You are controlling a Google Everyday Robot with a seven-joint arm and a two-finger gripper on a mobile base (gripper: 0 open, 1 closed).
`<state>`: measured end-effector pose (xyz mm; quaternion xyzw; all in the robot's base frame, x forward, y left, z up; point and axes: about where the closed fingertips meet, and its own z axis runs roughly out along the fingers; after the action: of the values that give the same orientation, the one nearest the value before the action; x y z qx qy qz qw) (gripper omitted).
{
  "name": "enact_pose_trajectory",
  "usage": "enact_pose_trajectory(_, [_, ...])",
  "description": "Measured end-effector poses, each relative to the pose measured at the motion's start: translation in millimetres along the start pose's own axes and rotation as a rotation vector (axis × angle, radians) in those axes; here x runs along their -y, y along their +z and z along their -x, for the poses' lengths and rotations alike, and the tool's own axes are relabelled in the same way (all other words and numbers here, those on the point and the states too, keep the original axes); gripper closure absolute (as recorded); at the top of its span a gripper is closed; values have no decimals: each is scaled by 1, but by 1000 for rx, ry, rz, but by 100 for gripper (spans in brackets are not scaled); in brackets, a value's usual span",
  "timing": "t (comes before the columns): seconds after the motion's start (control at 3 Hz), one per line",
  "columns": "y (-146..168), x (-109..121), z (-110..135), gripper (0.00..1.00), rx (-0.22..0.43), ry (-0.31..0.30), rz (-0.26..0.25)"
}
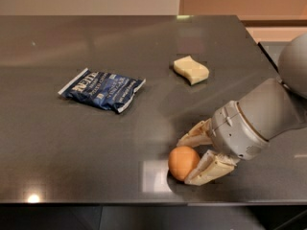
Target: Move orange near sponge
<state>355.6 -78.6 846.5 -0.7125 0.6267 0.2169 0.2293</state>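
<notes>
The orange (180, 162) lies on the dark table near its front edge. My gripper (188, 160) comes in from the right, low over the table. Its two cream fingers are spread, one behind the orange and one (207, 169) in front of it on its right side. The orange sits in the mouth of the jaws and seems to touch the front finger. The jaws are half open, closing on it. The sponge (191, 69), a pale cream block with wavy sides, lies farther back, about half the table's depth behind the orange.
A blue crinkled snack bag (101, 89) lies left of centre. The grey table (72, 147) ends at a front edge just below the orange and a right edge past the sponge. My grey arm (261, 123) fills the right side.
</notes>
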Motion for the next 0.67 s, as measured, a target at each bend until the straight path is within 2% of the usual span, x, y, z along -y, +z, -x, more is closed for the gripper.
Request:
enact_pose_trajectory(0.33, [-6,4,8,72,21,6,1])
enact_pose_trajectory(0.67, [-25,28,12,96,30,55,-44])
